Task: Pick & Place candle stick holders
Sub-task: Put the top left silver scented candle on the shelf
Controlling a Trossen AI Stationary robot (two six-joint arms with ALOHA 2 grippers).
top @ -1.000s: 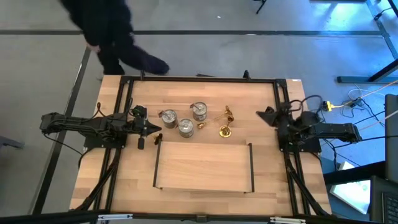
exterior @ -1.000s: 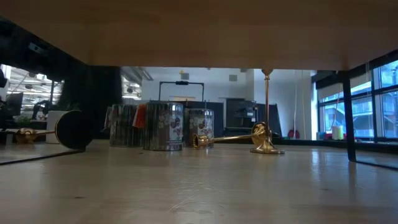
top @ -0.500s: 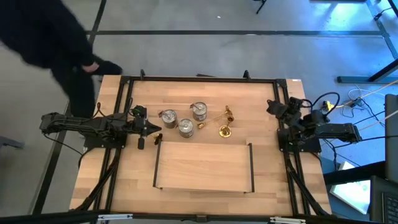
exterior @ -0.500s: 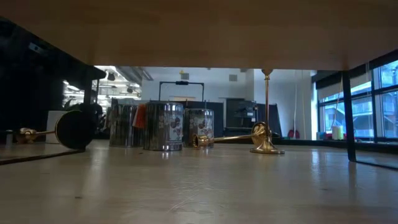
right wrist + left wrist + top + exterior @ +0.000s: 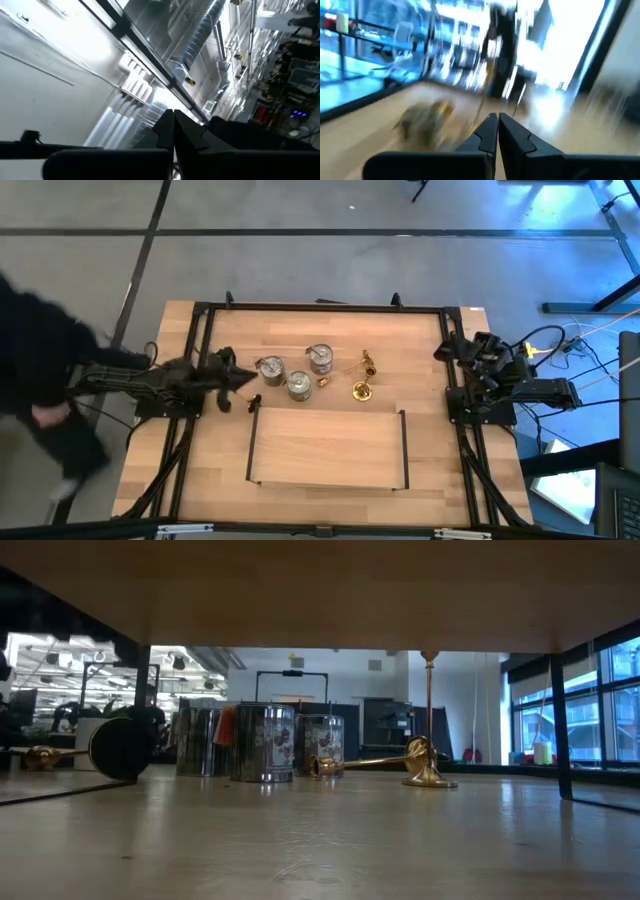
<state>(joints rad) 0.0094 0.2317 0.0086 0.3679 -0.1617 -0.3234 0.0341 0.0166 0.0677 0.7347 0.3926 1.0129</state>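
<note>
The left tool (image 5: 497, 131) has its fingers pressed together above the wooden surface (image 5: 380, 120); a blurred object (image 5: 422, 117) lies at its ten o'clock.

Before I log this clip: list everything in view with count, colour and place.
Silver holders: three, silver-grey, standing clustered at table centre.
Gold holders: three, brass; one upright right of the silver ones, one lying beside it, one lying apart towards the left arm.
Board: one, light wood with black side rails, below the holders in the high view.
Table: one, light wood, black frame.
Cables: yellow and black, on the floor by the right arm.
Person: one, dark clothing, beside the table's left edge.
Left gripper: shut, empty, left of the silver holders.
Right gripper: shut, empty, raised at the table's right edge.
</note>
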